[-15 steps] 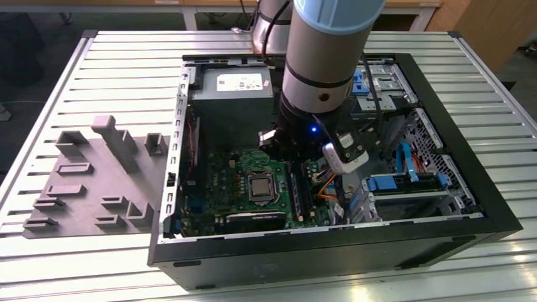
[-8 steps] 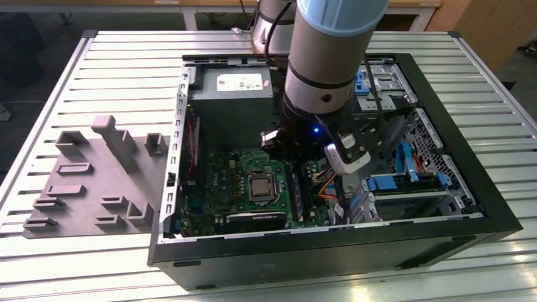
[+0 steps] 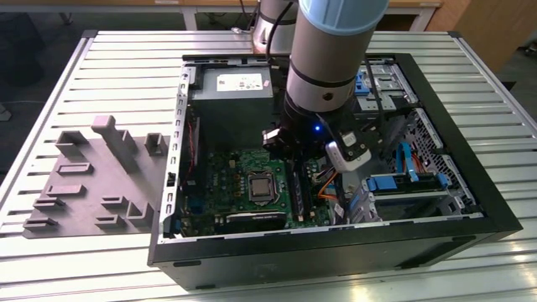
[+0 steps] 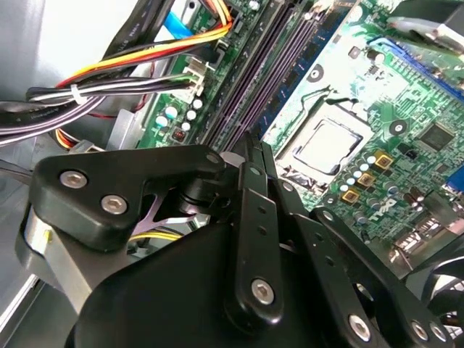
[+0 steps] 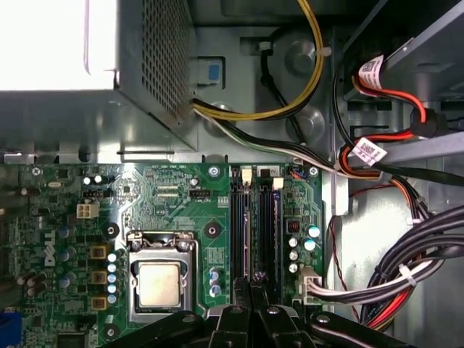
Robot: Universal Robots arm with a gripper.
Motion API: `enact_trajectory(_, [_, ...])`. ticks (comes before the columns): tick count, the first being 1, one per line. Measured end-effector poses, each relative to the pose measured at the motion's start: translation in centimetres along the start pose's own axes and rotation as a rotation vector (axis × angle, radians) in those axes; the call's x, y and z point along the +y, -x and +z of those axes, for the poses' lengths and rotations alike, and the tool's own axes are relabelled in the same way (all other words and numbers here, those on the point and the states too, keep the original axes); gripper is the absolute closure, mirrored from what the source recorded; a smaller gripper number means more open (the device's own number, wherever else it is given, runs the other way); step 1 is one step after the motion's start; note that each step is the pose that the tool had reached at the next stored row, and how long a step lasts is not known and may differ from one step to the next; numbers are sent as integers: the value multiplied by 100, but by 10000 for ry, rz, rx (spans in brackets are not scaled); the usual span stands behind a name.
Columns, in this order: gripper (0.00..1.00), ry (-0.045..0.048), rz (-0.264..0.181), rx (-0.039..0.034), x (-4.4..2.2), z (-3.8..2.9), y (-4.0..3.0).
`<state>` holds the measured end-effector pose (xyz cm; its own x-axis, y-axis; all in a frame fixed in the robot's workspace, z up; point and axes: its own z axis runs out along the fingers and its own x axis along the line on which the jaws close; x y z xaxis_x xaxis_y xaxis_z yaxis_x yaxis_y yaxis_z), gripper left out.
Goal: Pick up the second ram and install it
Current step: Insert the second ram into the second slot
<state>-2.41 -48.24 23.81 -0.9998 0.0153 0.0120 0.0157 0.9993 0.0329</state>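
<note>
My gripper (image 3: 293, 160) reaches down inside the open computer case (image 3: 470, 220), over the long black memory slots (image 5: 240, 217) to the right of the processor socket (image 5: 159, 283) in the exterior view. In both wrist views the two black fingers (image 5: 239, 319) stand close together. A thin board edge, the second ram (image 5: 254, 225), runs on from the gap between them, along the slots. From the side it is a dark-blue stick with black chips (image 4: 319, 51), standing on edge by the slots. My gripper (image 4: 255, 145) is shut on it.
A grey moulded holder tray (image 3: 84, 182) lies on the slatted table at the exterior view's left. A grey power-supply box (image 3: 231, 94) fills the case's far end. Cable bundles (image 5: 406, 268) and a drive cage with blue parts (image 3: 403, 182) crowd the side beyond the slots.
</note>
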Motion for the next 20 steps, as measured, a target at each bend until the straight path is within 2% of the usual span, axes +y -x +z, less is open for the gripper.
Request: enact_trajectory(20, [89, 15, 1, 0, 35, 33, 0])
